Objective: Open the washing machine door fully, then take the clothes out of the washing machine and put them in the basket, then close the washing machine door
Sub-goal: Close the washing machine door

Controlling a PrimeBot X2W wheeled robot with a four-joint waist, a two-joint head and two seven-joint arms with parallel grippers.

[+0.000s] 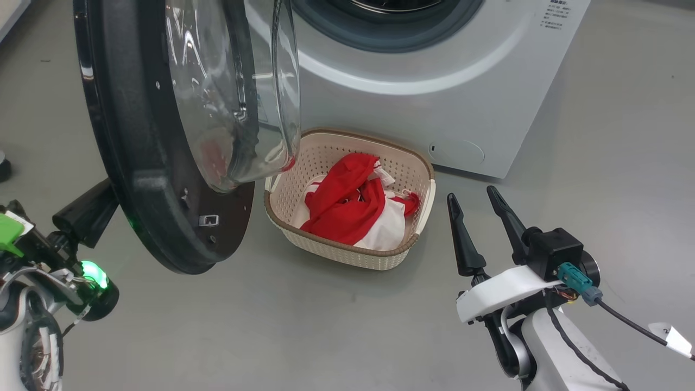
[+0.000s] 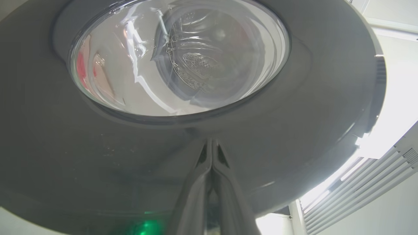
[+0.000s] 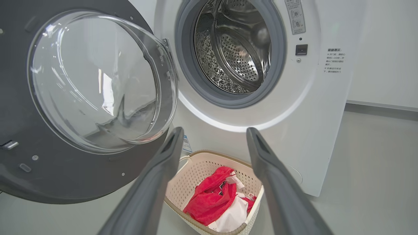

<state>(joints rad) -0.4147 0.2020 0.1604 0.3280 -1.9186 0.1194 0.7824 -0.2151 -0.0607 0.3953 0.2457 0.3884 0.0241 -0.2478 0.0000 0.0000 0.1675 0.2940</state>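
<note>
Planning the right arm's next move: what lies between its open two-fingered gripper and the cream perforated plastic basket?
Nothing stands there: in the head view, bare grey floor runs from the right gripper to the cream perforated basket.

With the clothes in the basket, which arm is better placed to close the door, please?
Left: the left pincer, shut, is close behind the washing machine door; the right pincer hovers open beside the basket.

The boxy washing machine (image 1: 434,103) is white, its gasket (image 3: 184,65) grey, its dimpled drum (image 3: 235,55) steel. Round door (image 1: 125,136): glossy black rim, clear glass. Perforated plastic basket (image 1: 347,252): cream, brown woven-look rim. Fabric clothes (image 1: 342,209): red and white.
</note>
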